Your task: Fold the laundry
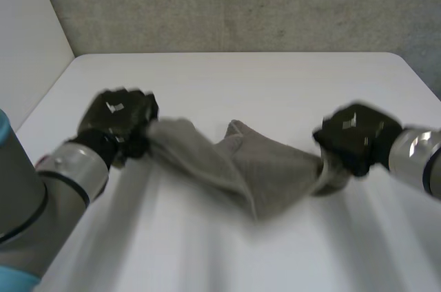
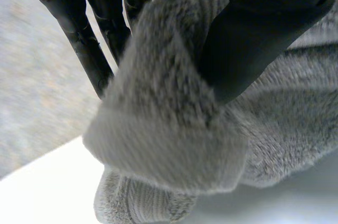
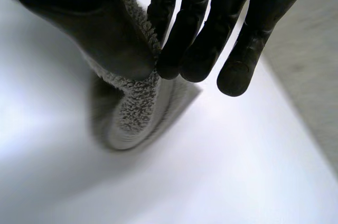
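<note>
A grey fleecy cloth (image 1: 241,164) hangs stretched between my two hands above the white table (image 1: 275,92), sagging in the middle. My left hand (image 1: 117,123) grips its left end: in the left wrist view the thumb (image 2: 253,39) presses the cloth (image 2: 169,129) against the fingers (image 2: 90,49). My right hand (image 1: 355,137) holds the right end. In the right wrist view its thumb (image 3: 100,28) and fingers (image 3: 206,39) pinch the cloth's edge (image 3: 132,113), which hangs below them over the table.
The table's far edge meets a concrete wall (image 1: 241,3). A pale side wall (image 1: 27,37) stands beyond the table's left edge. Bare tabletop lies behind and in front of the cloth.
</note>
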Action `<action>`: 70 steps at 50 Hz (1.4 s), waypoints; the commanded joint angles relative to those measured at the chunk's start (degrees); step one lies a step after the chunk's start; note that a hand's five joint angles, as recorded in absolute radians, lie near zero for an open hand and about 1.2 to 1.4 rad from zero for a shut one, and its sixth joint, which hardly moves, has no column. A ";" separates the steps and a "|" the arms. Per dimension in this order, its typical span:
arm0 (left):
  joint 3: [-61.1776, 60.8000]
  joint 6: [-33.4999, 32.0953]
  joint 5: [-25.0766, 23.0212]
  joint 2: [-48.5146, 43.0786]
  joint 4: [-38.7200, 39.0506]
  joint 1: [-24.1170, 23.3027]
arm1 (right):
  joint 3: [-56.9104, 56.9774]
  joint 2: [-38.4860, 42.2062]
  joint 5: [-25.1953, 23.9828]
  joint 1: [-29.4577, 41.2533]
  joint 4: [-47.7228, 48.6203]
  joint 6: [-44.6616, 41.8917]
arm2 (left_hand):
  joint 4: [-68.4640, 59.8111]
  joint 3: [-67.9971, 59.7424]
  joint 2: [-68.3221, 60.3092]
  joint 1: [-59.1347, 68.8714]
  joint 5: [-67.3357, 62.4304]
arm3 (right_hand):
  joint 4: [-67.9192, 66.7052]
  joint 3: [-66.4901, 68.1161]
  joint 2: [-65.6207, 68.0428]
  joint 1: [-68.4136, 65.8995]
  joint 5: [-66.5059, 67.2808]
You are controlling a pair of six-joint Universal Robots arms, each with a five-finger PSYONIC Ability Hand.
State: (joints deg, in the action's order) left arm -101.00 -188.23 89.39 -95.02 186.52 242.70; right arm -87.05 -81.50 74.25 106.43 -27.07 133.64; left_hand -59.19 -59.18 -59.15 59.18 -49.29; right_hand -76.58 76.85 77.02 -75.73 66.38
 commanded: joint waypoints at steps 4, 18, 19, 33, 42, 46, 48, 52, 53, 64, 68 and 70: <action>-2.98 -12.40 -2.99 -7.01 -3.26 0.58 | -7.70 2.99 0.02 -2.97 -4.66 -13.04 | -6.71 -6.71 -6.75 6.72 -6.61 | -3.42 3.15 2.98 -4.27 3.62; 26.78 -16.49 -2.21 -11.33 2.07 2.17 | 25.26 10.22 0.28 -1.58 17.57 6.98 | -7.54 -7.55 -7.58 7.56 -7.44 | -3.42 3.15 2.98 -4.27 3.62; 26.82 -16.46 -2.20 -11.33 2.10 2.16 | 26.40 9.70 1.07 -1.58 24.97 12.03 | -7.54 -7.55 -7.58 7.56 -7.44 | -3.42 3.15 2.98 -4.27 3.62; 22.16 -0.64 6.15 -3.15 19.23 4.98 | 12.62 -1.91 4.85 -1.93 31.24 22.29 | -10.07 -10.08 -10.11 10.08 -9.97 | -3.42 3.15 2.98 -4.27 3.62; -0.91 -2.13 -3.15 -4.20 19.67 8.40 | -4.23 3.61 3.36 -1.49 13.38 1.57 | -9.06 -9.07 -9.10 9.07 -8.96 | -3.42 3.15 2.98 -4.27 3.62; -7.37 -4.69 -6.07 -6.32 20.47 8.49 | -10.83 6.78 3.45 -1.75 10.47 -5.29 | -5.86 -5.87 -5.90 5.87 -5.76 | -3.42 3.15 2.98 -4.27 3.62; -11.22 -9.49 -7.56 -9.29 21.95 8.49 | -13.06 7.41 3.01 -1.93 10.45 -7.08 | 11.02 11.01 10.97 -11.00 11.11 | -3.42 3.15 2.98 -4.27 3.62; -13.17 -14.35 -7.65 -10.97 23.37 8.49 | -16.30 7.32 2.66 -1.40 14.48 -7.08 | 40.23 40.22 40.19 -40.21 40.33 | -3.42 3.15 2.98 -4.27 3.62; -13.43 -16.01 -7.57 -11.32 23.71 8.32 | -16.31 7.32 2.66 -1.40 14.50 -7.08 | 49.19 49.18 49.15 -49.18 49.29 | -3.42 3.15 2.98 -4.27 3.62; -10.45 -14.54 -7.30 -11.68 26.44 3.67 | -13.93 -4.37 0.63 0.53 16.69 -0.05 | 48.98 48.97 48.93 -48.96 49.07 | -3.42 3.15 2.98 -4.27 3.62; -10.09 -11.89 -7.30 -11.85 27.32 2.43 | -12.18 -9.45 -0.16 2.11 16.43 1.36 | 48.98 48.97 48.93 -48.96 49.07 | -3.42 3.15 2.98 -4.27 3.62; -9.83 -9.97 -7.39 -12.64 27.93 0.94 | -11.30 -11.14 -0.16 2.73 16.43 1.97 | 48.81 48.80 48.77 -48.80 48.91 | -3.42 3.15 2.98 -4.27 3.62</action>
State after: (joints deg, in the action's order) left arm -111.58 -202.57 82.07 -106.90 213.06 246.41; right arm -100.64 -87.31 74.75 107.52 -10.28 133.81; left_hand -9.82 -9.94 -9.85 10.19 -1.80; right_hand -76.60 76.97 77.02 -75.79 67.17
